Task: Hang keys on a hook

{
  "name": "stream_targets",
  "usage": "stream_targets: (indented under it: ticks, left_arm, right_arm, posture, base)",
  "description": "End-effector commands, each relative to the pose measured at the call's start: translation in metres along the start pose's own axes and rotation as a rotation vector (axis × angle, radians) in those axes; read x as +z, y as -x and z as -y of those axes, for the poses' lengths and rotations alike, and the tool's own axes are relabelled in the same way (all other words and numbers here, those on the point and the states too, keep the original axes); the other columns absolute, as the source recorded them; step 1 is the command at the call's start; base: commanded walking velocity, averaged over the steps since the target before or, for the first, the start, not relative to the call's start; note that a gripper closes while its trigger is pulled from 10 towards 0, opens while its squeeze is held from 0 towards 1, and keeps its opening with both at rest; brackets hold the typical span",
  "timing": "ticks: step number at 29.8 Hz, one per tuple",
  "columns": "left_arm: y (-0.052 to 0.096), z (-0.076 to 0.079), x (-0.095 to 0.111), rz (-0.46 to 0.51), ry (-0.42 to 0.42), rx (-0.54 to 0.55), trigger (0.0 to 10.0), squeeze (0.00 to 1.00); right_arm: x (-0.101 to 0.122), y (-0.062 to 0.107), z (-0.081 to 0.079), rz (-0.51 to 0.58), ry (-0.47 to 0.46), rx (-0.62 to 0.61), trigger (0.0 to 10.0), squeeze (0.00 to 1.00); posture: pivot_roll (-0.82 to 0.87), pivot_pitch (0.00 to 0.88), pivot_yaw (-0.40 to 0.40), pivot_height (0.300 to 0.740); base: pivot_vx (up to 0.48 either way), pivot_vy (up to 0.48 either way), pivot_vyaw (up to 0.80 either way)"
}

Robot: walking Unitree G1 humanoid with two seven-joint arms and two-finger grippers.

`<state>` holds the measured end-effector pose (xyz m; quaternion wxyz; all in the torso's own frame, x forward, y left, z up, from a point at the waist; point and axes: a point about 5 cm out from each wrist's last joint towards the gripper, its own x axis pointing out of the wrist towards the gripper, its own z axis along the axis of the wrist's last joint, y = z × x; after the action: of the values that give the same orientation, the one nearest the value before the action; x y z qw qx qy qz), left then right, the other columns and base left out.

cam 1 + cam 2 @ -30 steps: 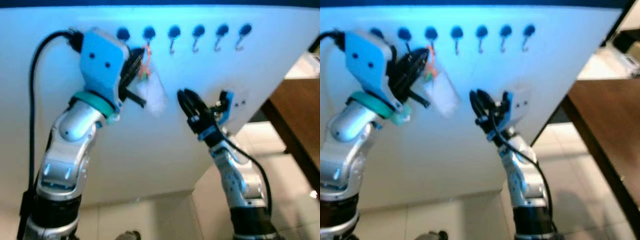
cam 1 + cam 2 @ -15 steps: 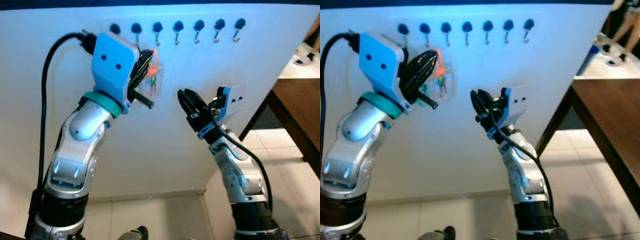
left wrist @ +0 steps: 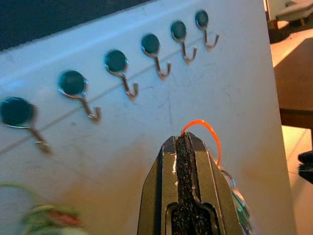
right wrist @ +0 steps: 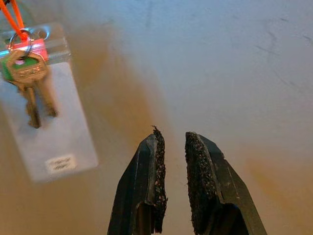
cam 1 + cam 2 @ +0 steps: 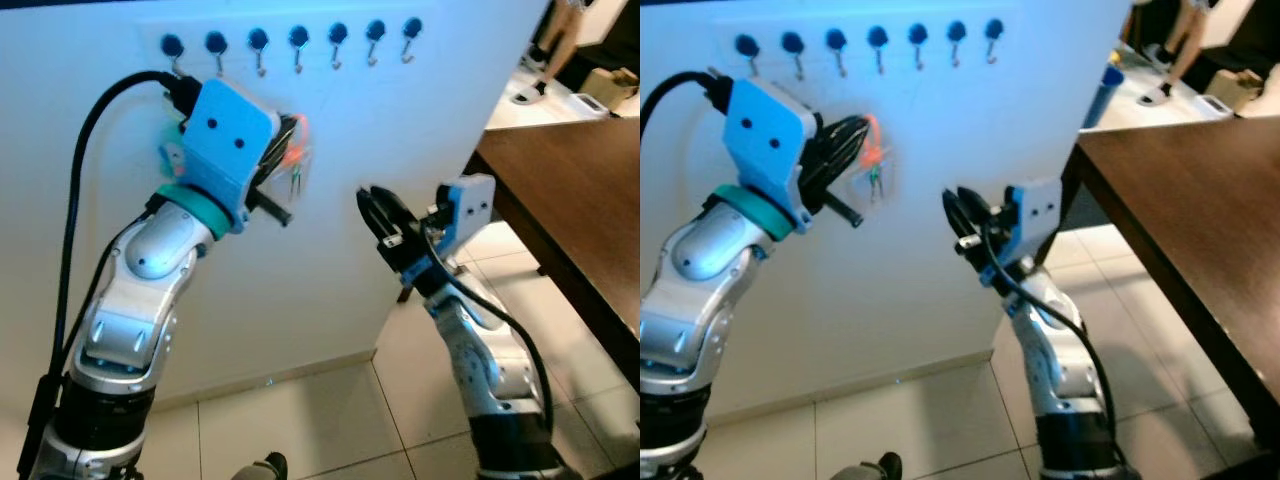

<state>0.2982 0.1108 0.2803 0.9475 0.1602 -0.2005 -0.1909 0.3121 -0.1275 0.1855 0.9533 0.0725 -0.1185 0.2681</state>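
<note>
Below the row of hooks (image 3: 128,85) on the white wall (image 5: 330,250), our left claw (image 3: 187,152) is closed on the orange loop (image 3: 205,132) of the keys (image 4: 29,85). They dangle just under the claw with a clear tag (image 4: 51,132), close against the wall. Our right claw (image 4: 171,142) hovers near the wall beside them, fingers slightly parted and holding nothing. To our right stands a brown desk (image 5: 1200,220).
</note>
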Motion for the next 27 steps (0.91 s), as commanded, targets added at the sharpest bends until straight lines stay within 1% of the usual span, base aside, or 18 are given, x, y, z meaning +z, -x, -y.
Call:
stream_targets:
  ticks: [1, 3, 4, 5, 6, 7, 8, 9, 10, 11, 12, 13, 16, 19, 20, 22, 26, 27]
  left_arm:
    - [-0.001, -0.001, -0.003, -0.022, 0.005, 0.01, 10.0, 0.0]
    - [-0.005, -0.004, -0.005, -0.036, 0.01, 0.049, 10.0, 0.0]
    - [-0.005, -0.004, -0.005, -0.036, 0.01, 0.049, 10.0, 0.0]
    - [-0.007, -0.009, -0.006, -0.045, 0.003, 0.094, 10.0, 0.0]
    - [-0.007, -0.009, -0.006, -0.045, 0.003, 0.094, 10.0, 0.0]
    - [-0.009, -0.017, -0.007, -0.056, -0.003, 0.159, 10.0, 0.0]
    - [-0.009, -0.017, -0.007, -0.056, -0.003, 0.159, 10.0, 0.0]
    - [-0.009, -0.023, -0.007, -0.064, -0.008, 0.202, 10.0, 0.0]
    - [-0.008, -0.032, -0.008, -0.082, -0.036, 0.248, 10.0, 0.0]
    - [-0.008, -0.032, -0.008, -0.082, -0.036, 0.248, 10.0, 0.0]
    - [0.001, -0.045, -0.007, -0.107, -0.069, 0.297, 10.0, 0.0]
    - [0.001, -0.045, -0.007, -0.107, -0.069, 0.297, 10.0, 0.0]
    - [0.009, -0.051, -0.004, -0.11, -0.078, 0.319, 10.0, 0.0]
    - [0.012, -0.051, -0.002, -0.105, -0.075, 0.321, 10.0, 0.0]
    - [0.019, -0.048, 0.002, -0.093, -0.089, 0.31, 10.0, 0.0]
    - [0.019, -0.048, 0.002, -0.093, -0.089, 0.31, 10.0, 0.0]
    - [0.027, -0.046, 0.005, -0.082, -0.078, 0.316, 10.0, 0.0]
    - [0.027, -0.046, 0.005, -0.082, -0.078, 0.316, 10.0, 0.0]
  right_arm:
    - [0.001, -0.002, -0.005, 0.007, -0.015, 0.027, 10.0, 0.0]
    - [0.001, -0.002, -0.007, 0.009, -0.019, 0.044, 10.0, 0.0]
    - [0.001, -0.002, -0.007, 0.009, -0.019, 0.044, 10.0, 0.0]
    - [0.002, -0.002, -0.009, 0.01, -0.02, 0.06, 10.0, 0.0]
    - [0.002, -0.002, -0.009, 0.01, -0.02, 0.06, 10.0, 0.0]
    - [0.002, -0.002, -0.011, 0.01, -0.017, 0.082, 10.0, 0.0]
    - [0.002, -0.002, -0.011, 0.01, -0.017, 0.082, 10.0, 0.0]
    - [0.002, -0.001, -0.013, 0.011, -0.014, 0.098, 10.0, 0.0]
    - [0.002, 0.0, -0.014, 0.006, -0.011, 0.115, 10.0, 0.0]
    - [0.002, 0.0, -0.014, 0.006, -0.011, 0.115, 10.0, 0.0]
    - [0.001, 0.003, -0.015, -0.002, -0.009, 0.134, 10.0, 0.0]
    - [0.001, 0.003, -0.015, -0.002, -0.009, 0.134, 10.0, 0.0]
    - [0.001, 0.003, -0.014, -0.006, -0.009, 0.142, 10.0, 0.0]
    - [0.001, 0.003, -0.015, -0.008, -0.008, 0.146, 10.0, 0.0]
    - [0.0, 0.002, -0.015, -0.012, -0.006, 0.153, 10.0, 0.0]
    - [0.0, 0.002, -0.015, -0.012, -0.006, 0.153, 10.0, 0.0]
    - [0.0, 0.002, -0.014, -0.016, -0.005, 0.157, 10.0, 0.0]
    - [0.0, 0.002, -0.014, -0.016, -0.005, 0.157, 10.0, 0.0]
  posture:
    - [0.1, 0.0, 0.077, 0.74]
    - [0.1, 0.0, 0.077, 0.74]
    - [0.1, 0.0, 0.077, 0.74]
    - [0.11, 0.0, 0.078, 0.74]
    - [0.11, 0.0, 0.078, 0.74]
    - [0.11, 0.0, 0.078, 0.74]
    - [0.11, 0.0, 0.078, 0.74]
    - [0.1, 0.0, 0.08, 0.74]
    - [0.1, 0.0, 0.081, 0.74]
    - [0.1, 0.0, 0.081, 0.74]
    - [0.11, 0.0, 0.082, 0.74]
    - [0.11, 0.0, 0.082, 0.74]
    - [0.11, 0.0, 0.079, 0.74]
    - [0.11, 0.0, 0.079, 0.74]
    - [0.12, 0.0, 0.076, 0.74]
    - [0.12, 0.0, 0.076, 0.74]
    - [0.12, 0.0, 0.076, 0.74]
    - [0.12, 0.0, 0.076, 0.74]
  base:
    - [0.0, 0.0, 0.0]
    - [0.0, 0.0, 0.0]
    - [0.0, 0.0, 0.0]
    - [0.0, 0.0, 0.0]
    - [0.0, 0.0, 0.0]
    - [0.0, 0.0, 0.0]
    - [0.0, 0.0, 0.0]
    - [0.0, 0.0, 0.0]
    - [0.0, 0.0, 0.0]
    - [0.0, 0.0, 0.0]
    - [0.0, 0.0, 0.0]
    - [0.0, 0.0, 0.0]
    - [0.0, 0.0, 0.0]
    - [0.0, 0.0, 0.0]
    - [0.0, 0.0, 0.0]
    - [0.0, 0.0, 0.0]
    - [0.0, 0.0, 0.0]
    - [0.0, 0.0, 0.0]
